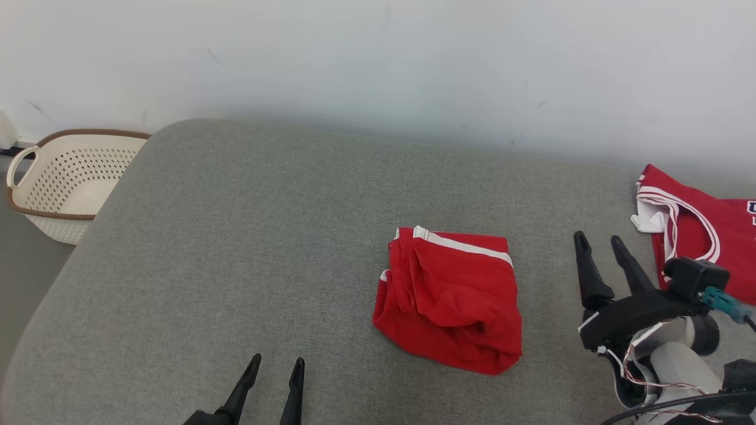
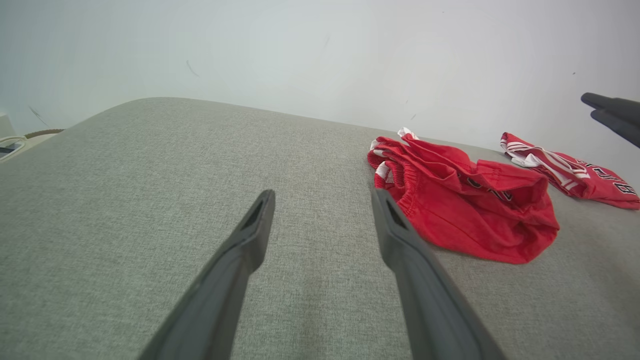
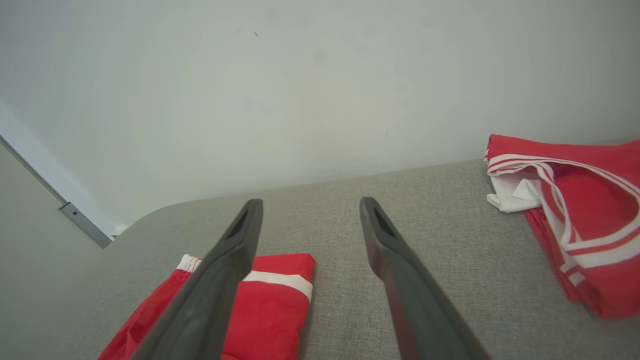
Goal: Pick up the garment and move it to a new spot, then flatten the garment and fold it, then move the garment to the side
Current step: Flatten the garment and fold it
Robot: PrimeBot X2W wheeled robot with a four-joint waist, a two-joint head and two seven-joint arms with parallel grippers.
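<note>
The garment [image 1: 449, 298], a pair of red shorts with white trim, is seen folded into a rough, lumpy square on the grey padded surface [image 1: 236, 248], somewhat right of its middle. It is touched by neither gripper in the head view.

The right gripper [image 1: 599, 238] is found just to the right of the garment, and a strip of bare grey cloth is shown between them in the head view. Its two dark fingers [image 3: 235, 250] are spread wide and nothing is held between them; in the right wrist view the grey surface, the pale wall [image 3: 320, 75] and a corner of the garment are seen in the gap. (In that same view one finger is drawn across a white-banded corner of the garment, but this is an overlap of sight, and contact cannot be told from it.)

The left gripper [image 1: 276, 360] is placed low at the near edge of the surface, well apart from the garment and to its left. Its fingers [image 2: 250, 240] are likewise parted wide and nothing is gripped; bare grey cloth is seen between them in the left wrist view.

A red jersey [image 1: 703, 236] with white and red striped edging lies folded at the far right of the surface, beyond the right gripper. A cream perforated basket [image 1: 65, 183] with a brown rim is set beside the surface's far left corner.
</note>
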